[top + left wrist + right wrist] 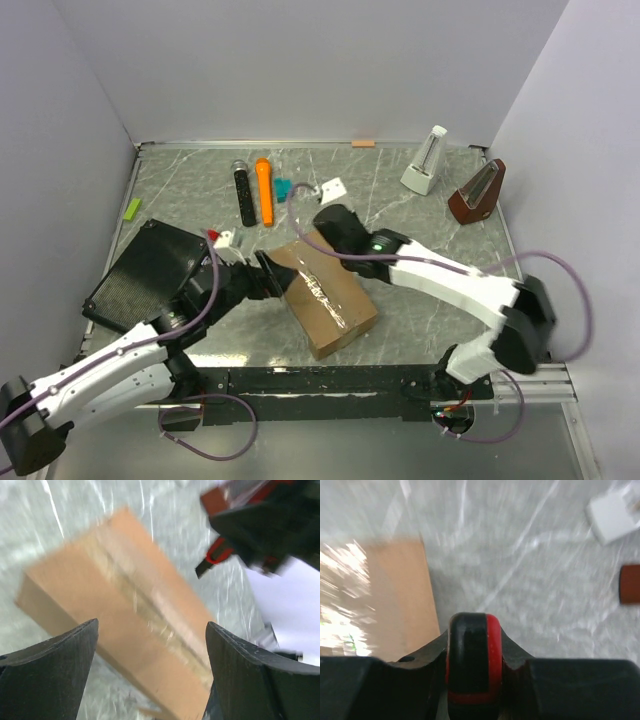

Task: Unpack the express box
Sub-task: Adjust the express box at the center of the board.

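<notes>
Left claw (151, 625) gapes over the express box (100, 580) — right claw (470, 652) clenches, seemingly, a red-black tool (468, 630).

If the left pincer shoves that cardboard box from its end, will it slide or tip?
Probably slides or swivels rather than tips: the box lies flat and low on the smooth table. Its tape looks slick; walls likely stiff while sealed.

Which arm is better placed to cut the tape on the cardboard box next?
Right, probably: the right gripper clamps a black-and-red tool by the far end of the express box. The left gripper is open and empty, so it suits steadying.
</notes>
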